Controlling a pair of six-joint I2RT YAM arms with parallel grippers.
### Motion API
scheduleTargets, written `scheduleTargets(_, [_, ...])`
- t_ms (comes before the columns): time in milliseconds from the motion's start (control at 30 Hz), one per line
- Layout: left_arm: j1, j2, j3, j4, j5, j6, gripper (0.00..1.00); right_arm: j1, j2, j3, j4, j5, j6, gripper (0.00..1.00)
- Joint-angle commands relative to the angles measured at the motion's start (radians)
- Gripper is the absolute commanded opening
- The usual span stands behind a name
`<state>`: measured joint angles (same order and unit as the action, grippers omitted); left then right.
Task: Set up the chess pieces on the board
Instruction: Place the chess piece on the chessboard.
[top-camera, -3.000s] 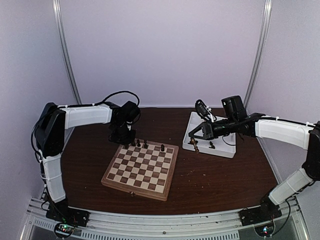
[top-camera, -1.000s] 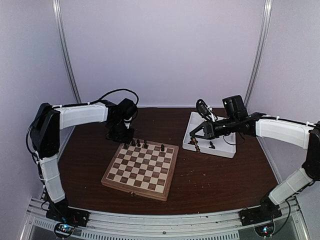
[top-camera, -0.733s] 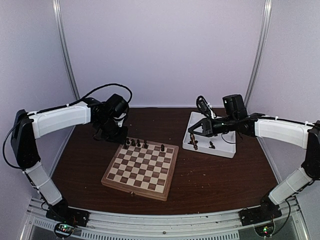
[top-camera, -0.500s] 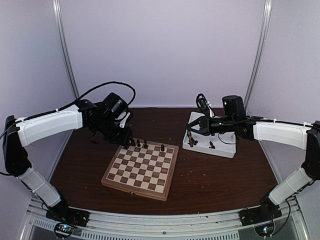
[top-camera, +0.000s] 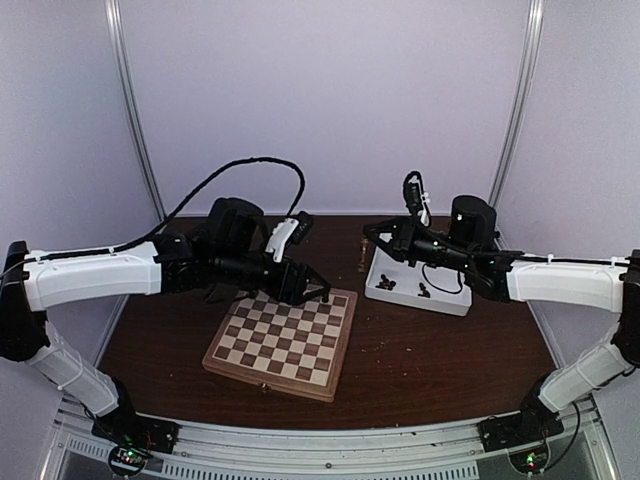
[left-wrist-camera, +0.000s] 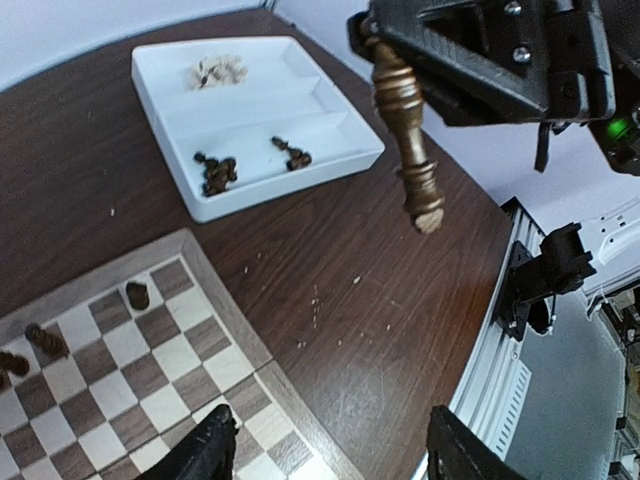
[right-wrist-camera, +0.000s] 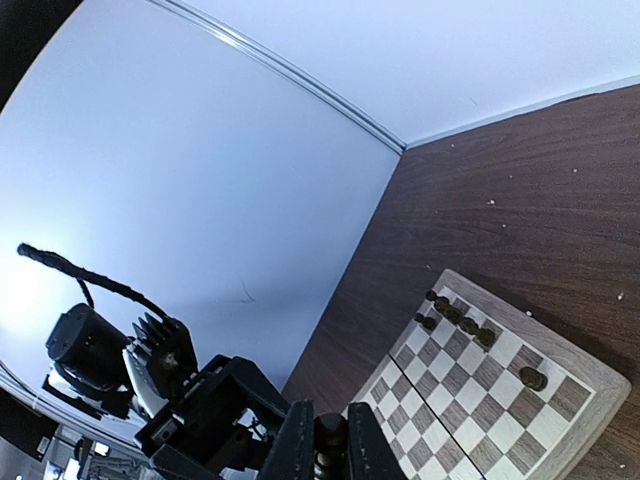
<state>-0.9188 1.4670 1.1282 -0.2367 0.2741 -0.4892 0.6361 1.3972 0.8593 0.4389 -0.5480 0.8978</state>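
The board (top-camera: 283, 350) lies in mid table, with a few dark chess pieces (left-wrist-camera: 137, 295) along its far rank, also seen from the right wrist as a row (right-wrist-camera: 455, 318). My left gripper (top-camera: 312, 288) reaches across the board's far right corner. Its jaws (left-wrist-camera: 330, 448) are open with nothing between them. My right gripper (top-camera: 365, 238) hangs between board and tray, shut on a tall brown chess piece (left-wrist-camera: 405, 120) that points downward. In the right wrist view only the top of that piece (right-wrist-camera: 330, 438) shows between the fingers.
A white compartment tray (top-camera: 455, 303) stands to the right of the board. It holds small dark pieces (left-wrist-camera: 215, 172) and a few pale ones (left-wrist-camera: 215, 72). The two grippers are close together above the table. The metal rail (left-wrist-camera: 500, 360) runs along the near edge.
My left arm swung from the board's back left corner across to its far right corner and opened its jaws. My right gripper raised the brown piece it already held and moved left.
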Motion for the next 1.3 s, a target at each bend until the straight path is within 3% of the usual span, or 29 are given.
scheduleTargets(0, [-0.022, -0.026, -0.051, 0.267, -0.028, 0.091, 0.66, 0.028, -0.030, -0.022, 0.132, 0.114, 0.164, 0.03])
scheduleTargets(333, [-0.064, -0.071, -0.298, 0.858, -0.162, 0.403, 0.68, 0.112, -0.026, -0.021, 0.211, 0.317, 0.381, 0.02])
scheduleTargets(867, [-0.065, -0.011, -0.313, 1.087, -0.293, 0.560, 0.68, 0.235, 0.011, 0.007, 0.242, 0.555, 0.486, 0.02])
scheduleTargets(1267, [-0.065, 0.015, -0.333, 1.156, -0.241, 0.623, 0.66, 0.299, 0.072, 0.049, 0.319, 0.637, 0.496, 0.02])
